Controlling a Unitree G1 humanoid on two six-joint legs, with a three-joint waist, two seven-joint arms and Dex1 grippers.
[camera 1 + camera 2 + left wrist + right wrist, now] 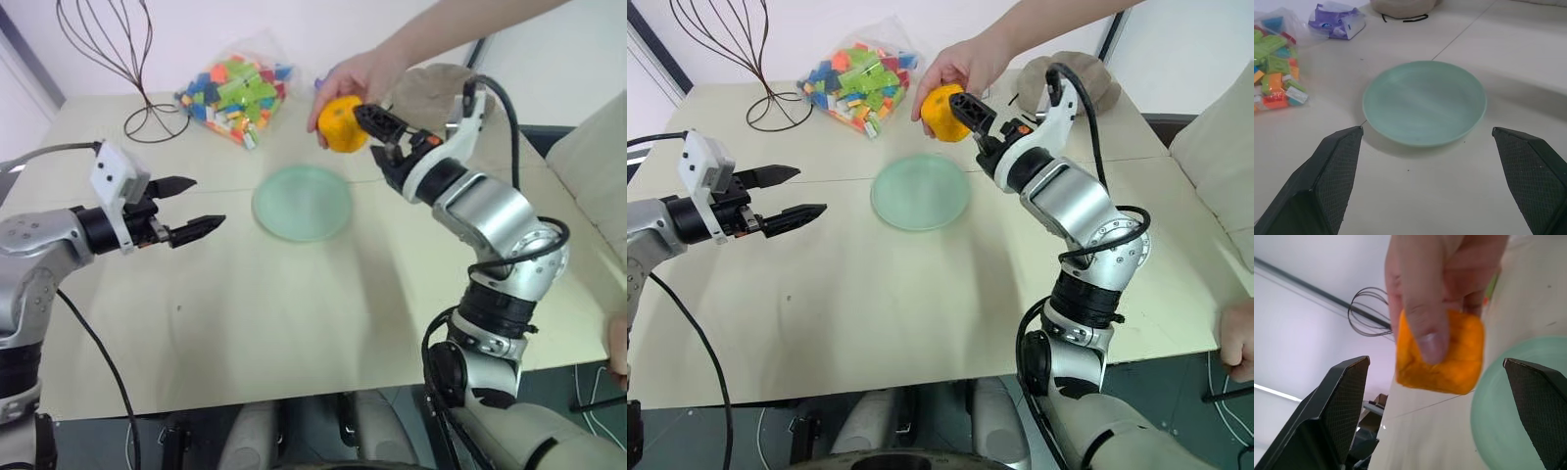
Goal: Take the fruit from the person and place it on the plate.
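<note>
1. The person's hand [355, 80] comes in from the upper right of the head view and holds the fruit [342, 123] up off the table, near the top centre of the frame and just past the far rim of the plate [302, 203].
2. The right gripper [384, 136] sits right beside the fruit with its fingers spread wide. From its wrist view the fruit hangs between the two fingers, not yet touched by either.
3. For a clean handover, I'd say the gripper should ease forward until the fruit sits well down between the fingers, and only then close.
4. The person's thumb [1425, 333] lies across the near face of the fruit. The fingers ought to close on the bare sides, clear of it.
5. The fruit is boxy and bumpy, so a grip across its widest part will likely hold. A grip near one edge could squirt it out.
6. The plate lies empty at the centre of the table [294, 313], so the carry is short and downward.
7. The left gripper [191, 207] hangs at the left of the frame, fingers apart and empty, aimed at the plate. It looks best kept there.
</note>
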